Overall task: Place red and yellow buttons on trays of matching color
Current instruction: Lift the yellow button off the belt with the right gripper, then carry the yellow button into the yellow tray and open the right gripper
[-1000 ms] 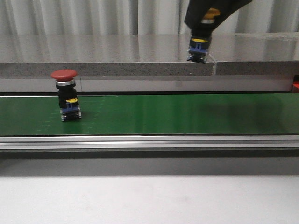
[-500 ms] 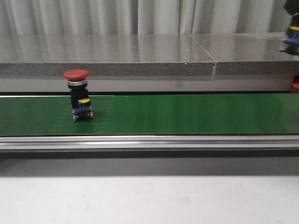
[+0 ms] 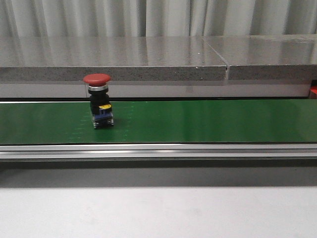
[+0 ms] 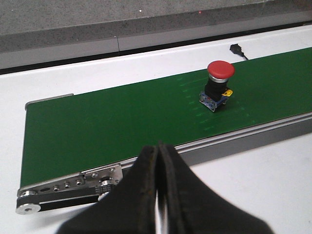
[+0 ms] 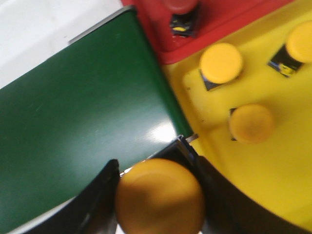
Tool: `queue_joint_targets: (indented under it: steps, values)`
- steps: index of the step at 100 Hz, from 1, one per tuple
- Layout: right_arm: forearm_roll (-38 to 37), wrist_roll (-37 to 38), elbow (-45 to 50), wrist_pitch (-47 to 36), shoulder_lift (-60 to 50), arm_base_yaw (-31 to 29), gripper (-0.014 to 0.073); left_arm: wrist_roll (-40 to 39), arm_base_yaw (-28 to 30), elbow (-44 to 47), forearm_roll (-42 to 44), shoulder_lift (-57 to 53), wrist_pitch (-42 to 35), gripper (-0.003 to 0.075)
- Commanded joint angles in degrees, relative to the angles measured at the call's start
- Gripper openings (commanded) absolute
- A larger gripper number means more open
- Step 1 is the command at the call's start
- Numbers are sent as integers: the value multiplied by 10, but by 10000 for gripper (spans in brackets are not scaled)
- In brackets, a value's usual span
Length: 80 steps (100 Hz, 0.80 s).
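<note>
A red button (image 3: 97, 106) with a black and blue base stands upright on the green conveyor belt (image 3: 198, 121), also seen in the left wrist view as the red button (image 4: 219, 84). My left gripper (image 4: 158, 195) is shut and empty, hanging short of the belt's near rail. My right gripper (image 5: 158, 197) is shut on a yellow button (image 5: 160, 197), held over the belt end beside the yellow tray (image 5: 263, 161). Three yellow buttons (image 5: 221, 63) lie in that tray. A red tray (image 5: 229, 19) behind it holds a red button (image 5: 181, 10).
A grey stone ledge (image 3: 148, 59) runs behind the belt. The belt's metal rail (image 3: 158, 151) and white tabletop (image 3: 158, 213) lie in front. A black cable end (image 4: 238, 48) rests on the white surface beyond the belt. Neither arm shows in the front view.
The red button has travelled rightward along the belt. My right gripper, holding the yellow button, moved right and left the front view.
</note>
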Motion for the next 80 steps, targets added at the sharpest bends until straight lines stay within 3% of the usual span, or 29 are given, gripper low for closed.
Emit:
queue_joint_targets:
  steps: [1,54,80]
  values:
    - [4,14,-11,-38,-16,-43,192,-5,-6,-15,-11,4,-38,-21]
    - [3,58,40,-152,-5,-194,192,-5,-6,-15,-11,4,-38,-21]
    - [2,58,69,-205,50,-205,192,-5,-6,-15,-11,4,-38,-21]
